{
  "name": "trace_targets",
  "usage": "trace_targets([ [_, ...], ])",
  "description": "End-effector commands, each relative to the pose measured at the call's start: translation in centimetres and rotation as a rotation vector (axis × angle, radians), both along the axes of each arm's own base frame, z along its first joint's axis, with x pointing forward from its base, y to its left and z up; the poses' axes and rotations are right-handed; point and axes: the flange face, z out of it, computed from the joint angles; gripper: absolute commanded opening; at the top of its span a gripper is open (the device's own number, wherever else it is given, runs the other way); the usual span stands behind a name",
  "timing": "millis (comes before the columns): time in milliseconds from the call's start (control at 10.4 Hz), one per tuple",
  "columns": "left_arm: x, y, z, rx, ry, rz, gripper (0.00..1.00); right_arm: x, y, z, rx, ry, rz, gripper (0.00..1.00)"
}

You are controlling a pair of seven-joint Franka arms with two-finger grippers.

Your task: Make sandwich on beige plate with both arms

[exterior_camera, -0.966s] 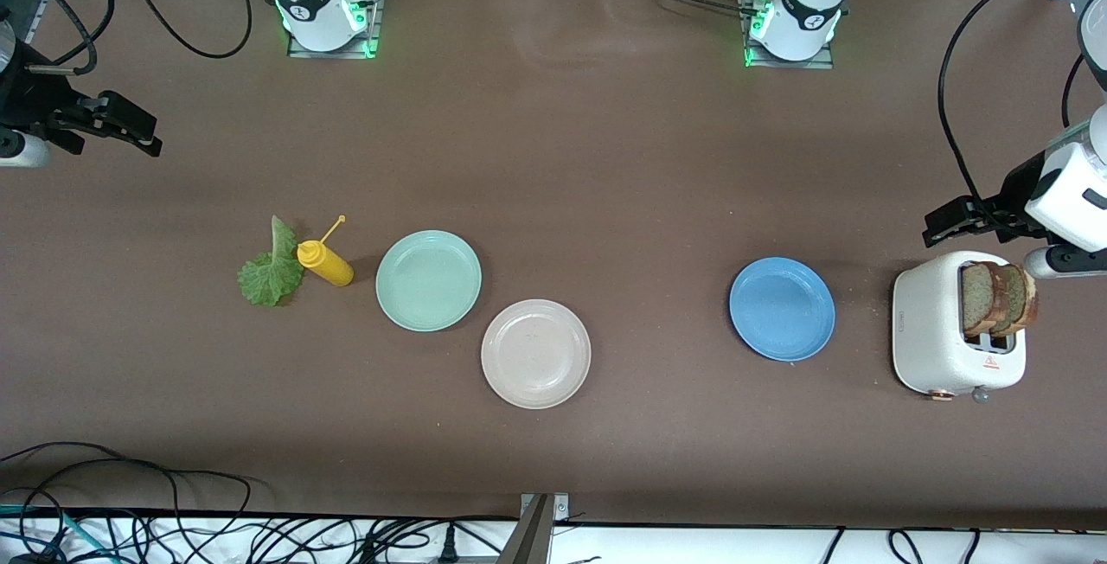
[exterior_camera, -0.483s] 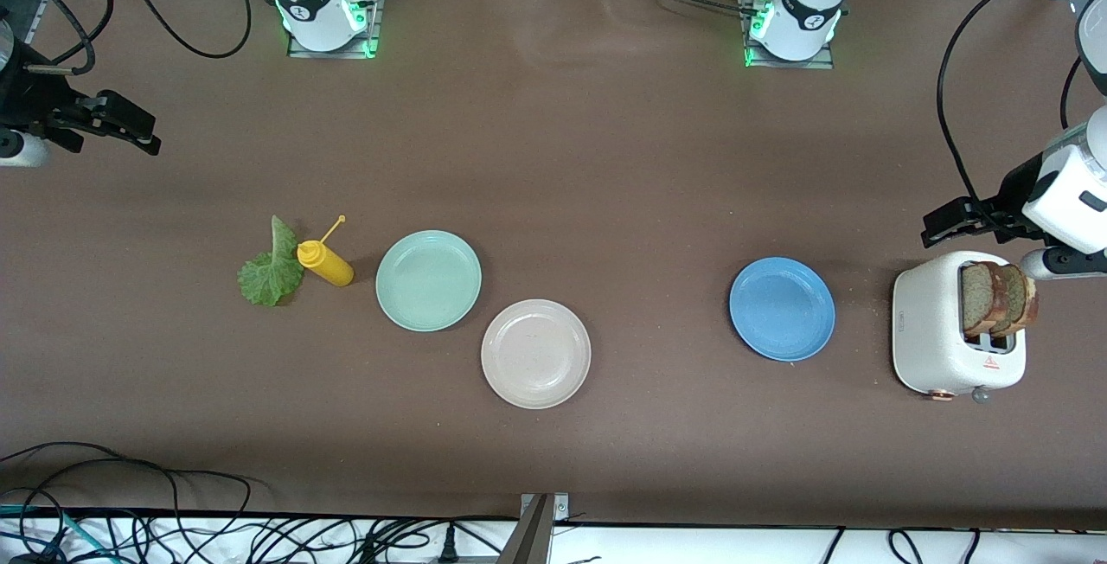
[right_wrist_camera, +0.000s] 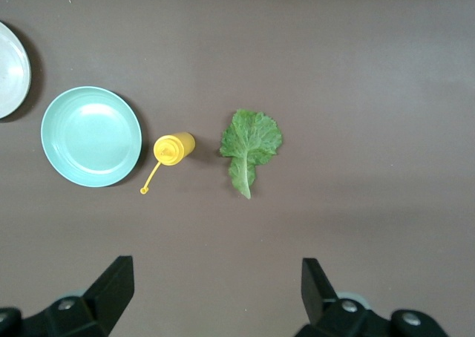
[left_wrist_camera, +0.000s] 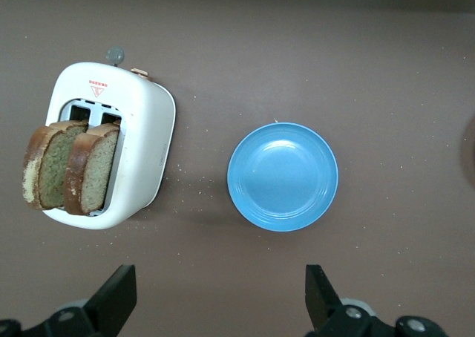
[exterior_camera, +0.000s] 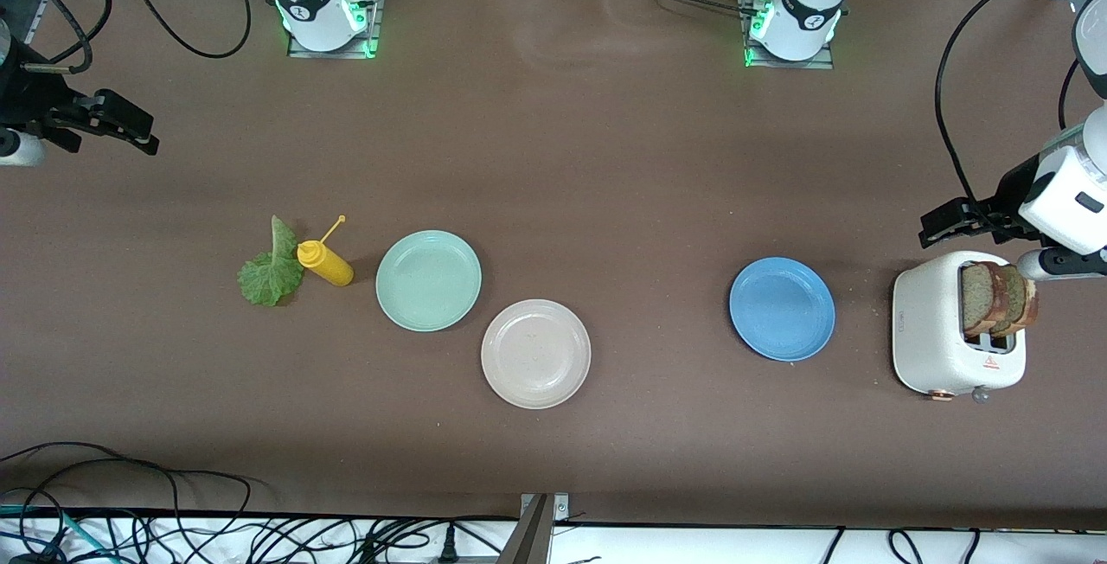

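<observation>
Left gripper (left_wrist_camera: pixel 215 303) wide open, empty, above toaster (left_wrist_camera: pixel 137 159); off-centre pinch on bread slices (left_wrist_camera: pixel 70 170) could tip it. Right gripper (right_wrist_camera: pixel 211 296) open, empty, waits over lettuce leaf (right_wrist_camera: pixel 249 145).

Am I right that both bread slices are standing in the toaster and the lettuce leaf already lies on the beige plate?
Not quite. The bread slices stand in the toaster, but the front view shows the lettuce leaf on the table beside the mustard bottle; the beige plate holds nothing.

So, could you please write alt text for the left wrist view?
A white toaster with two brown-crusted bread slices standing in its slots sits on a brown table, beside an empty blue plate. The left gripper hangs open above them, holding nothing.
</observation>
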Motion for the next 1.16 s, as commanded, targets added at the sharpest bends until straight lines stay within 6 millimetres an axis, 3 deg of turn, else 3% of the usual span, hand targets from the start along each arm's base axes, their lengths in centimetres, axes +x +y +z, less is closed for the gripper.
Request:
trace_targets([
  [0, -0.4, -0.3, 0.5, -0.026, 0.0, -0.017, 1.0, -0.2, 0.1, 1.1, -0.01, -0.007, -0.007, 1.0],
  [1062, -0.3, 0.7, -0.1, -0.022, 0.017, -0.014, 1.0, -0.2, 0.9, 1.1, -0.006, -0.006, 0.003, 1.0],
])
